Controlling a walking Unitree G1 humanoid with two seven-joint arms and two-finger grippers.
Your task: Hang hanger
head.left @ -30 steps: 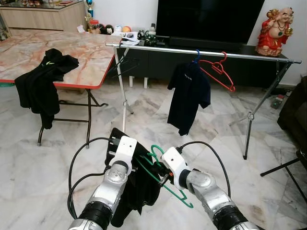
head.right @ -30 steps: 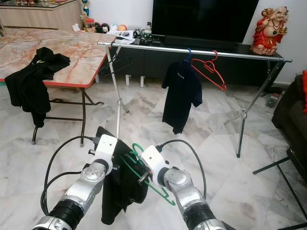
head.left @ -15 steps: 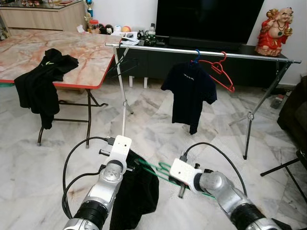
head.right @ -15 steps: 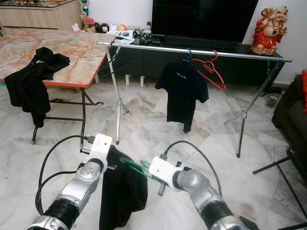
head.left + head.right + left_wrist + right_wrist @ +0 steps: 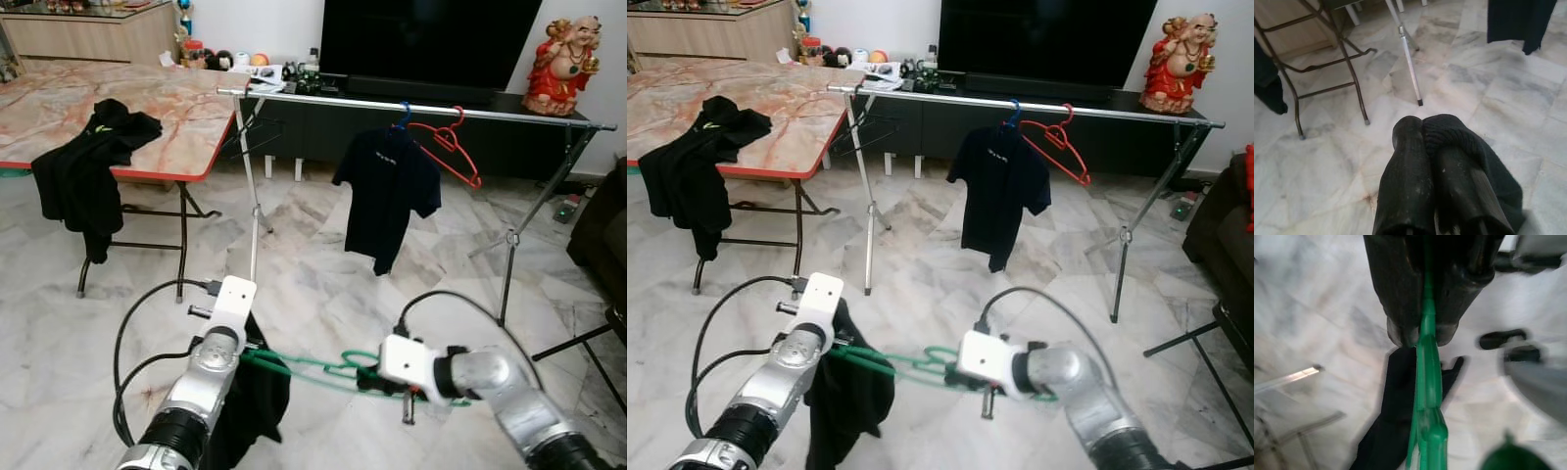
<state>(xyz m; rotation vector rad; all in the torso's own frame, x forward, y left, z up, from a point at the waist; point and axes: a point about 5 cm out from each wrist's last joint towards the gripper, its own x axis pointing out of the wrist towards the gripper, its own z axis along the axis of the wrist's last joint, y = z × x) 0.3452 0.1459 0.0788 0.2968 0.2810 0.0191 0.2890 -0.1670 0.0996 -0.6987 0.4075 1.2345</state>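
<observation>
Green plastic hanger (image 5: 323, 367): held low and nearly level over the marble floor (image 5: 323, 264), between the two arms, well short of the rail. Right gripper (image 5: 1422, 335) clamped on one arm of it, black fingers pinching the green bar from both sides. Left gripper (image 5: 1422, 129) closed on the black garment (image 5: 250, 406), fabric bunched over one finger, the rest hanging slack below the wrist. Garment apparently only partly on the hanger, though hard to tell.

Best handled by drawing the hanger fully out of the garment before any lift. Firm pinch on the bar needed to stop it rolling. Hook to be turned upright, raised above the rail, then lowered onto a free stretch.

Silver clothes rail (image 5: 509, 116) on folding legs ahead, well apart from the grippers. Dark T-shirt (image 5: 384, 191) hanging on a blue hanger (image 5: 402, 116), bare red hanger (image 5: 451, 147) just beside it, bare black hanger (image 5: 250, 137) near the left end. Open rail between the black hanger and the T-shirt. Marble-pattern folding table (image 5: 186, 108) to the left, another black garment (image 5: 88, 166) draped over its edge. Large television (image 5: 426, 44) and a red figurine (image 5: 560, 64) on the dark cabinet behind the rail.
</observation>
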